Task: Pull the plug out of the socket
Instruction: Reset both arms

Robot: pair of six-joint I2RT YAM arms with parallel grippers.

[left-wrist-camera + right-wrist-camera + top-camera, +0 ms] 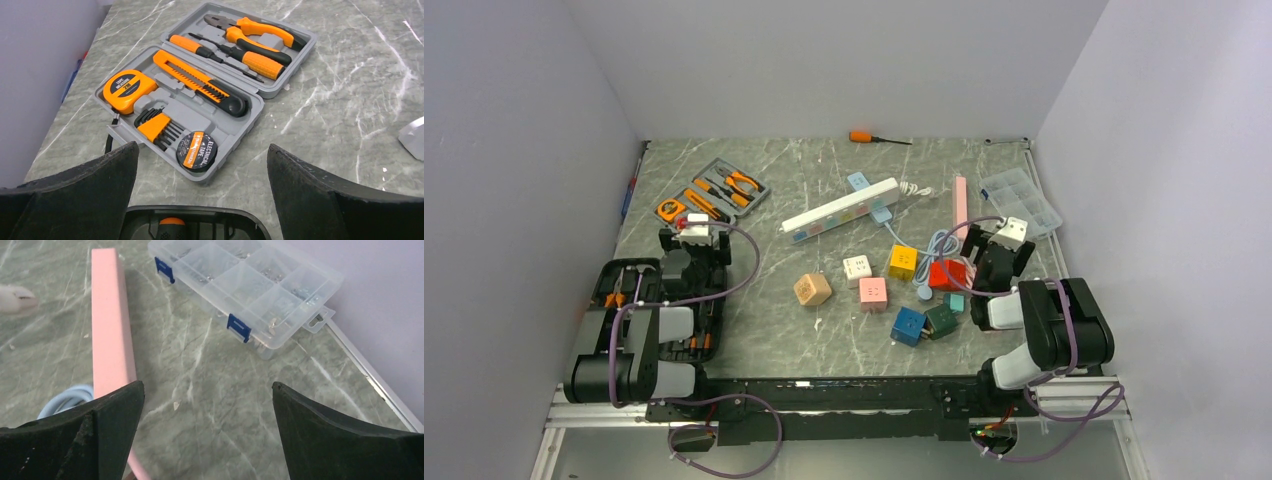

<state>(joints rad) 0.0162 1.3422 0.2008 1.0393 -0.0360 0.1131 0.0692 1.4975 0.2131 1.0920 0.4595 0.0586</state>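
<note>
A long white socket strip (839, 205) lies slanted at the middle back of the table. A pale blue socket strip lies crosswise under it, and its pale cable runs to a coil (939, 244) by the right arm. My left gripper (694, 232) (202, 147) is open over the table's left side, facing the grey tool case, far from the strip. My right gripper (996, 240) (207, 385) is open above bare marble right of the coil. Nothing is between either pair of fingers. The white strip's end shows at the right edge of the left wrist view.
An open grey tool case (714, 195) (200, 85) holds orange tools. A pink bar (961, 200) (110, 320) and a clear compartment box (1021, 200) (250, 285) lie at the right. Several coloured cube sockets (873, 292) sit mid-table. An orange screwdriver (869, 138) lies at the back.
</note>
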